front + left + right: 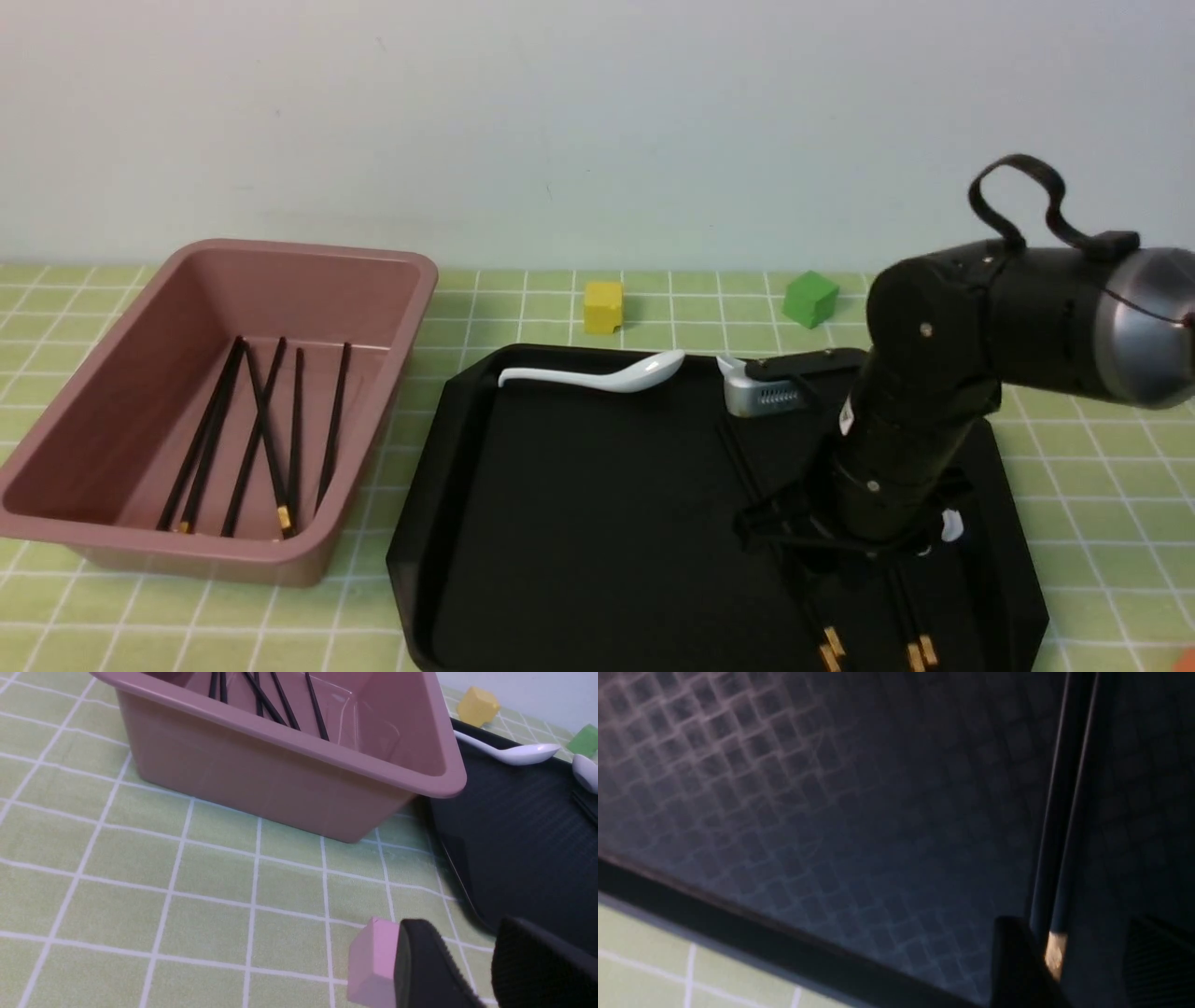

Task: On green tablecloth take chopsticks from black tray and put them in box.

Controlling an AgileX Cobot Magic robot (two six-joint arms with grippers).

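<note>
**STATION STATUS: RIGHT ARM OVER TRAY, CHOPSTICKS ON BOTH SIDES**

The green tablecloth covers the whole work surface. The black tray fills the lower centre and right of the front view. The box stands just beside it at left centre.

The right arm enters from the right edge and reaches down over the tray's right half, hiding most of what lies there. The right gripper is released, one finger on each side of the chopsticks on the tray. In the front view their gold tips show, at the lower edge, and parts of their black shafts above.

Six chopsticks in the box lean against its floor and near wall.

The left gripper is released and empty above the cloth, beside a pink cube.

A white spoon rests along the tray's far rim. Behind the tray stand a yellow cube and a green cube.
</note>
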